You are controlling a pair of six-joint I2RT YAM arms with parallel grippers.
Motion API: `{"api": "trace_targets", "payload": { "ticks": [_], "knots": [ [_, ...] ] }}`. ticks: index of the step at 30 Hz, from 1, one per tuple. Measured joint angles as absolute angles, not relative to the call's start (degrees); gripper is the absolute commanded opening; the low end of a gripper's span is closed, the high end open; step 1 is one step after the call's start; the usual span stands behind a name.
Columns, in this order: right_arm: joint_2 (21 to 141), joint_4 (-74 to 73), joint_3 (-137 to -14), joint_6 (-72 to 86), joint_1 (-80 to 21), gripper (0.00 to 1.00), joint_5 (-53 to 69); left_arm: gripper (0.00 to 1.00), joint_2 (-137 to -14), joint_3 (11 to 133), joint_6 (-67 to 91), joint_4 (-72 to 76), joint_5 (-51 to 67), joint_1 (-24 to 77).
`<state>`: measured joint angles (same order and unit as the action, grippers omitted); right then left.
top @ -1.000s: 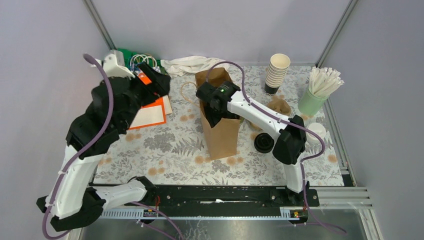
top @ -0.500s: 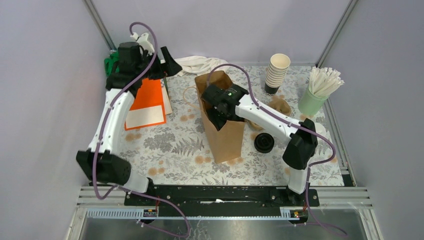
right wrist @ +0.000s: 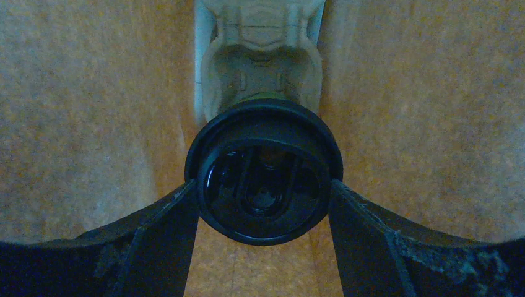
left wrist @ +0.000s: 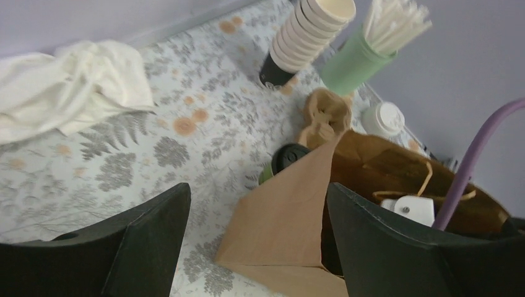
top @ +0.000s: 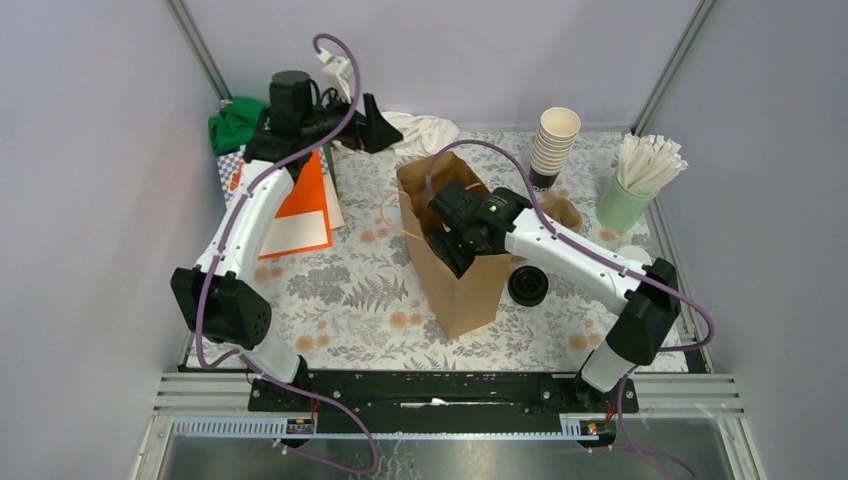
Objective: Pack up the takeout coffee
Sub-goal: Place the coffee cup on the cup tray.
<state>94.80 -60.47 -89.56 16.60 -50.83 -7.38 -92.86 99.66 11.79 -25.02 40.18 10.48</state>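
Here, lidded cup [right wrist: 264,173], clasped by right tool [right wrist: 264,187]

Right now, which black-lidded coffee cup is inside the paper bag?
The cup held in the right gripper, with brown bag walls all around it. The other black-lidded cup stands outside on the table, beside the bag.

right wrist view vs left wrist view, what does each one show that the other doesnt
Only the right wrist: the inside of the bag, where the right claw grips a black-lidded cup, with a white insert beyond it. Only the left wrist: the open left claw, a white cloth, a cup stack, a green cup of sticks, a white lid and a second cup beside the bag. Both: the brown bag.
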Motion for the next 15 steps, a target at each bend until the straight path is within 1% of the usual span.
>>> {"api": "trace_targets", "payload": {
  "ticks": [4,7,12,14,15],
  "knots": [
    [92.84,-59.24,-87.31,15.35,-50.83,0.23,-7.35,0.84,-91.44,92.66,9.82,-22.59,38.87,15.77],
    [92.51,-58.41,-86.7,14.87,-50.83,0.22,-7.35,0.74,-89.95,86.41,8.93,-20.78,36.62,20.21],
    [92.42,-57.28,-85.03,13.5,-50.83,0.22,-7.35,0.63,-89.95,87.31,7.51,-21.71,34.7,21.87],
    [92.33,-56.84,-84.31,13.06,-50.83,0.22,-7.38,0.55,-90.26,89.38,6.68,-22.24,33.61,21.78],
    [92.29,-56.62,-83.96,12.95,-50.83,0.22,-7.35,0.48,-90.26,90.02,6.33,-22.46,32.97,21.71]
  ]
}}
